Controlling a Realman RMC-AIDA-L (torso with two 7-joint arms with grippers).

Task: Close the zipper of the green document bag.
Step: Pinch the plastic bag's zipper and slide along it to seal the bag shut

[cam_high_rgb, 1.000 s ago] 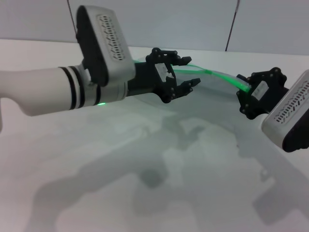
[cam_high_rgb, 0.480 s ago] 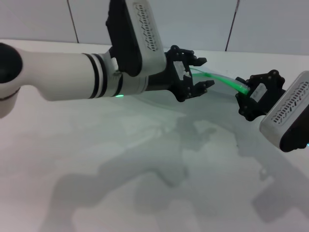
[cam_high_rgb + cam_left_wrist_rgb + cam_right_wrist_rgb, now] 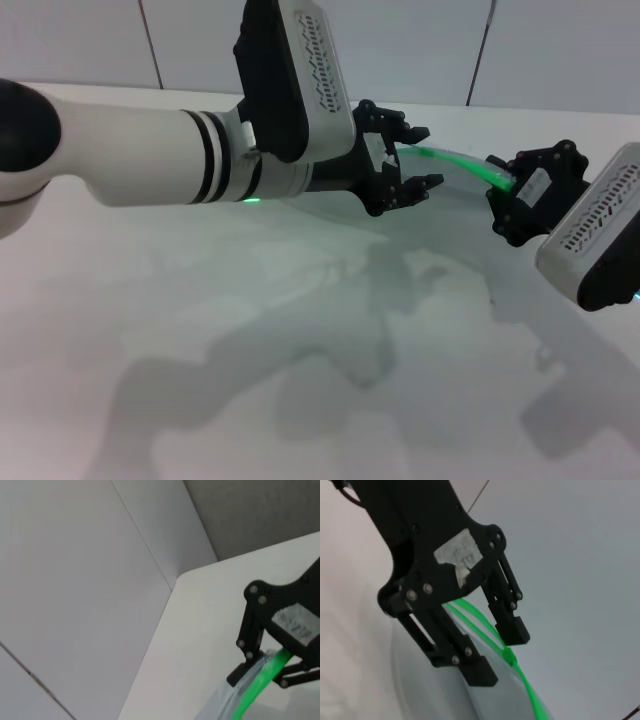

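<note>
white table [image 3: 300,400], left hand [image 3: 412,160] open over zipper [image 3: 450,157], right hand [image 3: 503,195] gripping bag [image 3: 455,195] edge

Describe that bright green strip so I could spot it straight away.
Look between the two black grippers above the white table. The zipper arcs from the left gripper, jaws open around it, to the right gripper clamping its end. It is the only vivid green, edging the pale translucent blue-grey document bag.

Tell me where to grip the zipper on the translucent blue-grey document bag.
Pinch the green slider tab on the bright green zipper strip, jaws across it, from the robot's left; the open left gripper straddles it while the right gripper clamps the strip's end.
</note>
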